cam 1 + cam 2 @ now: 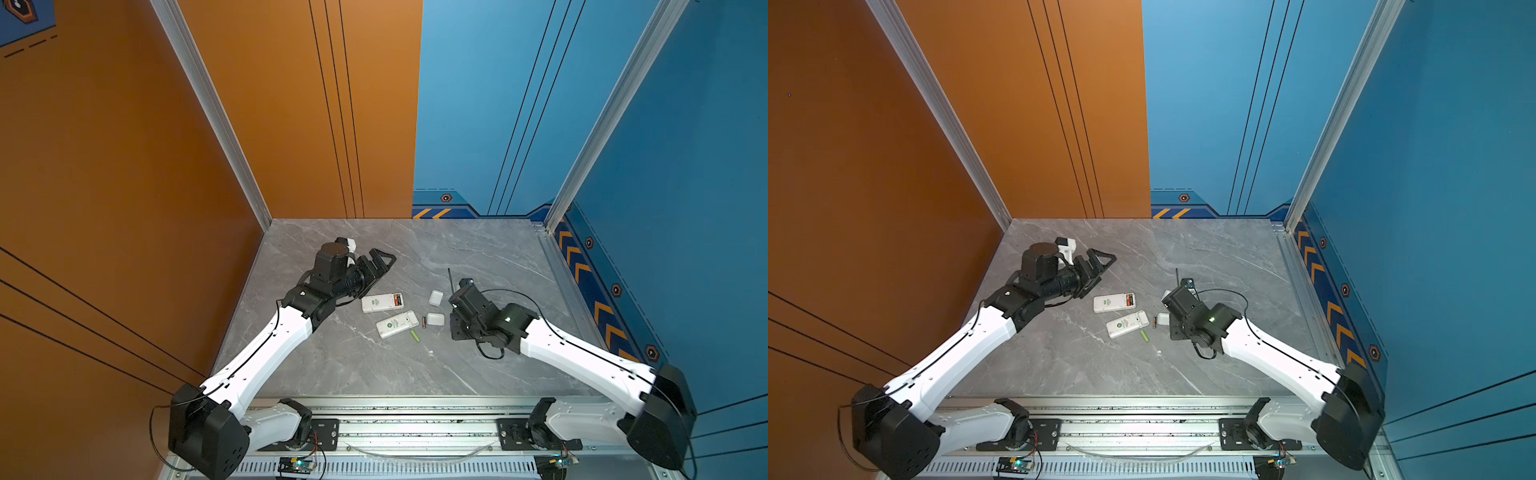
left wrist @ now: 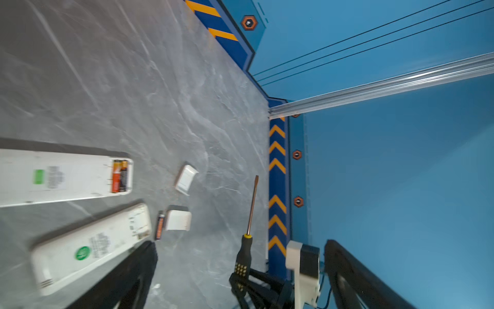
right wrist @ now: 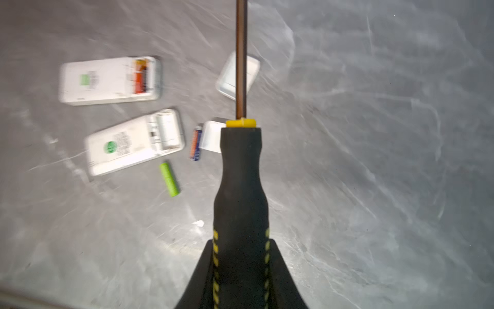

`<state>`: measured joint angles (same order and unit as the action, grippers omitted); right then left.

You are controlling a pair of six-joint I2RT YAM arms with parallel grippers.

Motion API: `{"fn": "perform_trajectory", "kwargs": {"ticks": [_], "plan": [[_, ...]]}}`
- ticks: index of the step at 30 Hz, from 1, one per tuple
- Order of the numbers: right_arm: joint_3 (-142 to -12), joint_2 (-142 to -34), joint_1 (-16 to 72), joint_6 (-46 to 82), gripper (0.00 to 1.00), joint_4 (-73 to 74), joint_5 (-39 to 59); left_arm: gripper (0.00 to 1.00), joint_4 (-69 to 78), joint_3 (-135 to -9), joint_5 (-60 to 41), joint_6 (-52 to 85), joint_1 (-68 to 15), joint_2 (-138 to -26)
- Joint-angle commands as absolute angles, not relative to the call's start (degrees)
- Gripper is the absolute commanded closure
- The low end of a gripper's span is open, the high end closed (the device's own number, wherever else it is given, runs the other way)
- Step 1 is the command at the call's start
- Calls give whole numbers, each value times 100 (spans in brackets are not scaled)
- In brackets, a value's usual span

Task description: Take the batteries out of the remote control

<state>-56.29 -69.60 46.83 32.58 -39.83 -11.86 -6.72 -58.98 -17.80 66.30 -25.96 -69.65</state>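
**Right jaws clamped on the screwdriver, left jaws spread wide**

In both top views the right gripper (image 3: 242, 258) sits just right of the frame's centre. Its jaws are closed on the black-and-yellow handle of the screwdriver (image 3: 240, 174). The right wrist view shows a finger pressed against each side of the handle near its butt end. The thin shaft runs out beyond the jaws, toward the top of the frame in the top views. Its tip does not touch the grey marbled surface (image 1: 478, 249).

The left gripper (image 1: 382, 260) is left of centre, higher in the frame than the two remotes. Its jaws are spread wide and grip nothing, and they stand apart from the nearest remote.

The upper remote (image 1: 380, 303) lies back-up with its compartment uncovered at the right end. A pair of batteries (image 1: 397, 299), orange-red and dark, sits in that compartment.

The lower remote (image 1: 395, 325) lies just below it, tilted, and its open compartment shows only white plastic. The lime green battery (image 1: 415, 336) lies on the surface just below that remote's right end. The dark battery (image 1: 424, 322) lies just beside the same end, close against a white lid (image 1: 435, 319).

A second lid (image 1: 436, 297) rests a little higher in the frame, near the right gripper.
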Motion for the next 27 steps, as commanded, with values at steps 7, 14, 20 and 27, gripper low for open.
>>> {"fn": "perform_trajectory", "kwargs": {"ticks": [7, 14, 20, 27], "plan": [[-6295, -7215, 5119, 1098, 100, -4654, -1844, 20, 144, -5802, -1955, 8716, -2950, -7114], [-6494, -7446, 5396, 913, 100, -4518, -2005, 30, -343, -5571, -1770, 8881, -3241, -7213], [-6680, -7617, 5818, 582, 100, -4702, -2692, 32, -200, -5350, -1715, 9095, -3362, -7302], [-6834, -7784, 6288, 244, 100, -4726, -3414, 36, 147, -5090, -1588, 9499, -3524, -7387]]}}
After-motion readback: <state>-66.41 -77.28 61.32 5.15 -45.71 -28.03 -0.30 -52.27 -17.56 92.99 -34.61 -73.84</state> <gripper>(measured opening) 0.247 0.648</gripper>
